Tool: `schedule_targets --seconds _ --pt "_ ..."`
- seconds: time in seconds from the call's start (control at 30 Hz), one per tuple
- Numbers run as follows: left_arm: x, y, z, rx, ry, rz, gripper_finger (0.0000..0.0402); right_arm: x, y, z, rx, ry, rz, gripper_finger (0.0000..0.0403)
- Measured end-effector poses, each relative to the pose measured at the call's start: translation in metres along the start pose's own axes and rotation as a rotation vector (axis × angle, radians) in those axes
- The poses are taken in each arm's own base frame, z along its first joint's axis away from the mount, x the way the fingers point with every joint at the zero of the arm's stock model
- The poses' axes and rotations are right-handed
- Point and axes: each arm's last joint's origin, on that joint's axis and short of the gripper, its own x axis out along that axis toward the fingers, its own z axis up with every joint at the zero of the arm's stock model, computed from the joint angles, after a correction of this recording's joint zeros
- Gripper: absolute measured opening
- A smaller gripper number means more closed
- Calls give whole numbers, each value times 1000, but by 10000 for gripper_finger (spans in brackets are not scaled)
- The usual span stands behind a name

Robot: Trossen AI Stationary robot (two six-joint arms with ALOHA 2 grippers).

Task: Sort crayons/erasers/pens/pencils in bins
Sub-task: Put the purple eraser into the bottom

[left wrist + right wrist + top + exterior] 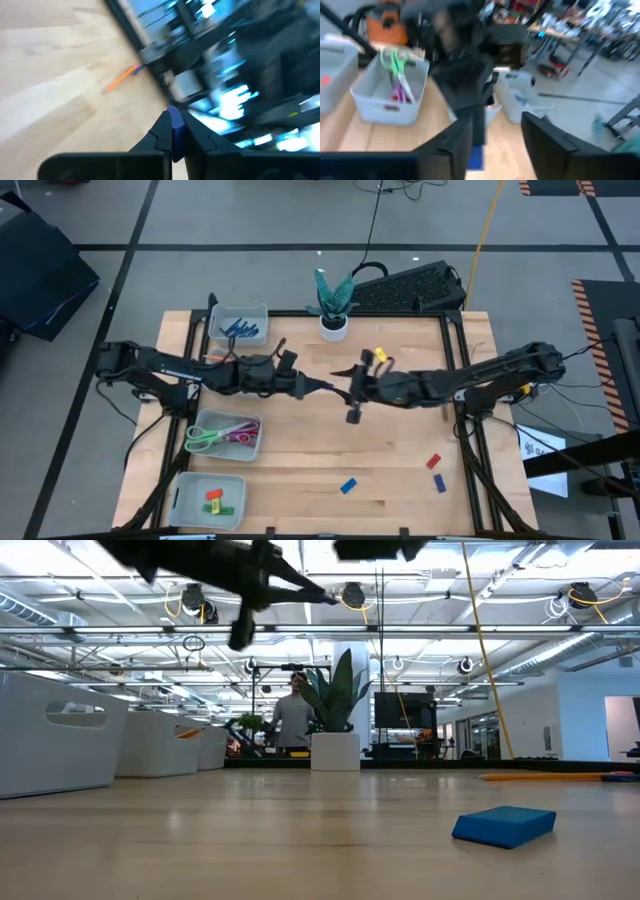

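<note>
Roughly midway: pens fill the far-left bin, erasers the near-left bin. Left gripper, mid-table, has jaws clamped on a blue eraser; right gripper meets it, jaws apart. Three erasers and a pencil remain on the table.

Two dark jointed arms, yellow tag on the right arm.

Four bins stand along the tabletop's left side; the rear bin holds pens; the second bin from the front holds scissors; the front bin holds erasers; a plant pot stands at the rear edge, centre; three more erasers lie loose front right; both arms meet above the middle, the left tool just beside the right tool.
</note>
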Motion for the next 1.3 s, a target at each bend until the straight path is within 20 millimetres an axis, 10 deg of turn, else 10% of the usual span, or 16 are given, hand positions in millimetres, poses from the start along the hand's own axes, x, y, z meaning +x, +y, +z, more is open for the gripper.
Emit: schedule_targets --seconds 0.27,0.43,0.8,1.3 --pt "-42 -89 -21 375 374 218 18 -55 0 28 31 -97 -102 257" --pt "-87 -126 -73 403 661 329 18 -53 7 19 -9 -32 -37 264" --pt "-156 -122 -214 502 1127 488 18 0 107 1 -135 280 492 264" --pt "-116 -63 -276 796 1414 730 42 26 168 -81 -320 605 836 247"
